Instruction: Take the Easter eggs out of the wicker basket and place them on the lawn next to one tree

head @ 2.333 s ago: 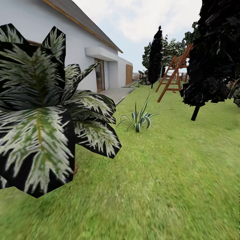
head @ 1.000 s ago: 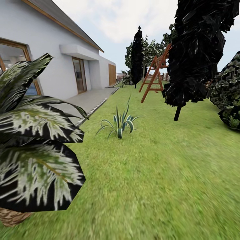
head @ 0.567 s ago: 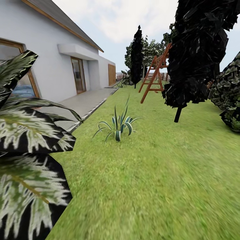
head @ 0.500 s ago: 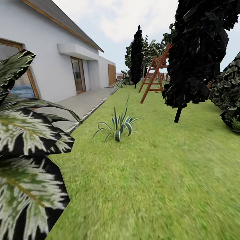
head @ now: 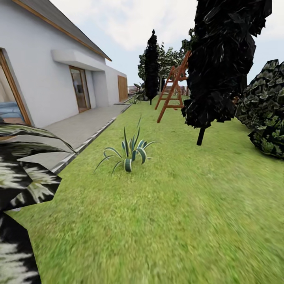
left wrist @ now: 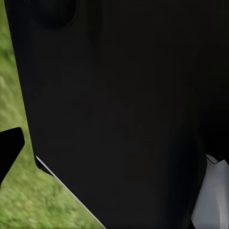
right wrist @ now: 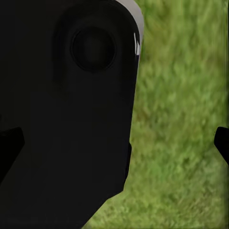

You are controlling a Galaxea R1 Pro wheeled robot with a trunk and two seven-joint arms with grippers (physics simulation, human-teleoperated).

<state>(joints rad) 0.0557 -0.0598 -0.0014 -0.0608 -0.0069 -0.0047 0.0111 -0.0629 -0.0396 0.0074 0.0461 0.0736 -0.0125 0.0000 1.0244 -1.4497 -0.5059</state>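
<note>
While I drive over the lawn, both arms look tucked in against the dark body panel, presumably for travel. Black tips at the wrist views' edges may be each hand's fingers, with grass beyond them, so I cannot tell how far apart they stand or whether they hold anything. Basket and eggs aren't in sight; a dark conifer stands ahead.

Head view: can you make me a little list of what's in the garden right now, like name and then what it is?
ground: lawn, bright green grass
house: white house at the left, paved path alongside
small plant: spiky striped plant on the lawn near the path
dark tree: narrow dark conifer at the right
wooden thing: red-brown wooden frame farther back
bush: leafy bush at the right edge
</note>
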